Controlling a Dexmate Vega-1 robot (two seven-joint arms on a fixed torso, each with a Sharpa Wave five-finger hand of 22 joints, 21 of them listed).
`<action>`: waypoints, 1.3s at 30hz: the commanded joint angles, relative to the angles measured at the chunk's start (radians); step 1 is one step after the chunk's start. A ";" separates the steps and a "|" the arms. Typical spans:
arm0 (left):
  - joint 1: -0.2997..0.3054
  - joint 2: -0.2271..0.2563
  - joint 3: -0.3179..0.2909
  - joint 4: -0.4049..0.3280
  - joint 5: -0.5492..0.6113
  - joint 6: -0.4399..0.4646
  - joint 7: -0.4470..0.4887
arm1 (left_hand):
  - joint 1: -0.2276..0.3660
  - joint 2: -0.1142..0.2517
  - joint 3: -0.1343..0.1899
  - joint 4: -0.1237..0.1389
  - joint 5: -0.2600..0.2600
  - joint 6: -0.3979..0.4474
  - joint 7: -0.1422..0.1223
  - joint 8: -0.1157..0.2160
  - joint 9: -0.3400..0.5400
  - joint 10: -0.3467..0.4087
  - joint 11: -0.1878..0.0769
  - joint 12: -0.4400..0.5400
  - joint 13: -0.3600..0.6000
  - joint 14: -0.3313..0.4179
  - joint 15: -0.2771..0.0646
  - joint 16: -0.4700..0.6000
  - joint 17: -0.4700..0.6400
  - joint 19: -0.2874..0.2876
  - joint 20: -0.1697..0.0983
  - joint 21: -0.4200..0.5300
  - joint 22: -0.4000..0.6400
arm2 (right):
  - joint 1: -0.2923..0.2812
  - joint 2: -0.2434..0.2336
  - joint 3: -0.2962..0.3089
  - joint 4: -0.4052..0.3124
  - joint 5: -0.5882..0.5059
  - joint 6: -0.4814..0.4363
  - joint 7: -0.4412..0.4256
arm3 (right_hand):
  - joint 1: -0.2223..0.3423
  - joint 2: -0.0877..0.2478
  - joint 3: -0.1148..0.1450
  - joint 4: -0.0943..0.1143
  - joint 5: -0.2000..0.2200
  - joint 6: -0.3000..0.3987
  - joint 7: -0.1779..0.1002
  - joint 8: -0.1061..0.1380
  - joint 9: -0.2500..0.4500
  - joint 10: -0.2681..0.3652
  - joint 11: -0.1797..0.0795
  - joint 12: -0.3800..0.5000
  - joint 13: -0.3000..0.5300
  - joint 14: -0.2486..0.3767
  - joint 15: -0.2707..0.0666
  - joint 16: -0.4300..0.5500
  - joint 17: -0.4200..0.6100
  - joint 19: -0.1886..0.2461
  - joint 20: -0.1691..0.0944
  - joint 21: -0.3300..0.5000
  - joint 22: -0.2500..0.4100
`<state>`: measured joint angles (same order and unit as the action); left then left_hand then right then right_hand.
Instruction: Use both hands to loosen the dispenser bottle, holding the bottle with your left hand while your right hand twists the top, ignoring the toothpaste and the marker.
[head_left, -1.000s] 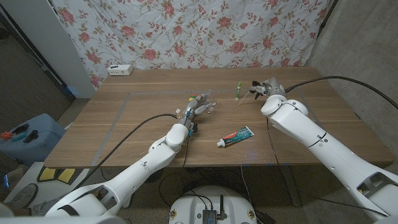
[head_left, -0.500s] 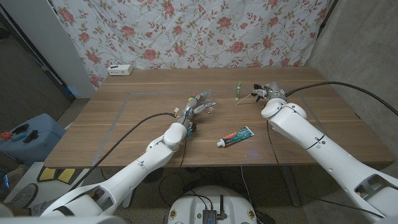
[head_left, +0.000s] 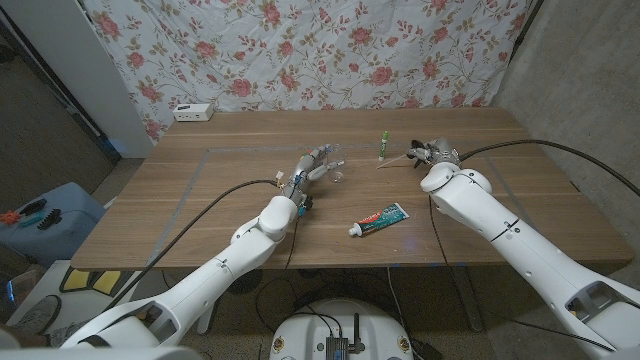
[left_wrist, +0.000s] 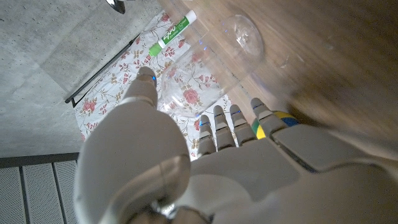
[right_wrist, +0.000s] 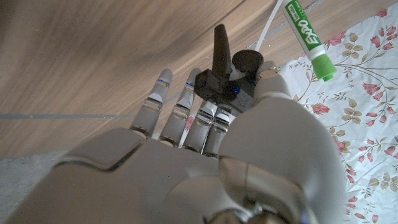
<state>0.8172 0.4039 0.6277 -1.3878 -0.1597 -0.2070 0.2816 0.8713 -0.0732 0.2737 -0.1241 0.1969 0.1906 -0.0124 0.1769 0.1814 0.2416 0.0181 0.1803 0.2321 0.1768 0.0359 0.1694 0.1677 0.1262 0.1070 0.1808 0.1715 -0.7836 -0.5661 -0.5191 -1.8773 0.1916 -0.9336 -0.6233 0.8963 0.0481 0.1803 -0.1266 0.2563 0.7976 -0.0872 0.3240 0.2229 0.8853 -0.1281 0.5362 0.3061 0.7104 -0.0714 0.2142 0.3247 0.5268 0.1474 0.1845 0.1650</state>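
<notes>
Read "EXPO" in white on the green marker (right_wrist: 306, 38), seen in the right wrist view. Stood upright near the desk's (head_left: 200, 200) far edge, right of the middle, in the head view (head_left: 382, 146). Carried print on the red, white and green toothpaste (head_left: 378, 217) too, but too small to read; lay near the front edge, right of centre. Sat in the far left corner: 1 white box (head_left: 193, 112), markings illegible.

Showed as 2 parts, the dispenser. Stood upright around the middle of the desk, the clear bottle (head_left: 336, 172), right at the fingertips of the left hand (head_left: 313, 172). Reached from between thumb (left_wrist: 144, 87) and fingers (left_wrist: 224, 127) out toward the marker in the left wrist view, its round end (left_wrist: 242, 34) farthest from the palm. Stretched straight and side by side, those fingers, with the thumb set apart; could not tell whether anything actually pressed on the clear plastic.

Sat well apart from the bottle, the black pump top (right_wrist: 222, 79), pinched between thumb and curled fingers of the right hand (head_left: 432, 155), just right of the marker. Ran out past the fingertips toward the marker, its thin white tube (right_wrist: 267, 25), free end close beside the marker's body.
</notes>
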 joint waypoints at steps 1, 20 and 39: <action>0.002 0.000 -0.015 -0.005 -0.003 -0.021 0.008 | -0.013 0.004 -0.005 0.003 0.009 -0.002 0.003 -0.001 0.000 -0.003 0.003 0.006 -0.002 -0.008 0.000 0.002 0.003 -0.006 0.000 -0.001 0.002 | 0.014 -0.002 0.001 0.027 0.035 -0.001 0.027 | -0.015 -0.009 -0.004 0.004 0.003 -0.033 0.007 -0.017 0.000 -0.032 0.006 -0.011 -0.002 -0.021 -0.061 -0.009 -0.002 -0.008 0.009 -0.002 0.004; 0.004 -0.001 -0.021 -0.010 0.001 -0.022 0.019 | -0.031 0.008 -0.014 0.012 0.012 -0.005 0.010 0.002 -0.001 -0.005 0.004 0.011 -0.009 -0.011 -0.002 0.006 0.003 -0.011 0.001 0.002 0.003 | 0.029 -0.041 -0.010 0.023 0.078 0.003 0.080 | -0.057 -0.035 -0.016 0.009 0.014 -0.160 0.037 -0.089 -0.005 -0.214 0.062 -0.081 -0.012 -0.118 -0.004 -0.032 -0.018 -0.049 0.035 -0.004 0.004; 0.012 0.016 -0.028 -0.034 -0.013 -0.013 -0.004 | -0.050 0.024 -0.020 0.023 0.013 -0.017 0.012 0.002 -0.001 -0.025 0.011 0.010 -0.017 -0.031 0.001 0.003 0.003 -0.025 -0.002 0.002 0.003 | 0.009 -0.128 -0.020 -0.001 0.102 0.113 0.173 | -0.198 -0.099 -0.083 0.051 0.048 -0.378 0.093 -0.140 -0.002 -0.503 0.184 -0.240 -0.046 -0.363 0.131 -0.035 -0.054 -0.118 0.033 -0.005 0.004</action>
<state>0.8249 0.4068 0.6056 -1.4065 -0.1583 -0.2272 0.2996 0.8331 -0.0533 0.2564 -0.1067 0.2036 0.1796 -0.0013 0.1769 0.1817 0.2251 0.0239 0.1890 0.2157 0.1584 0.0354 0.1695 0.1679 0.1135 0.1048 0.1809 0.1717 -0.7640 -0.6503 -0.5341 -1.8660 0.2821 -0.8771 -0.4972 0.7142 -0.0443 0.1065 -0.0798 0.2942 0.4432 0.0020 0.1910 0.2184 0.3993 0.0504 0.3065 0.2611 0.3692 0.0504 0.1810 0.2729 0.4199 0.1792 0.1806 0.1651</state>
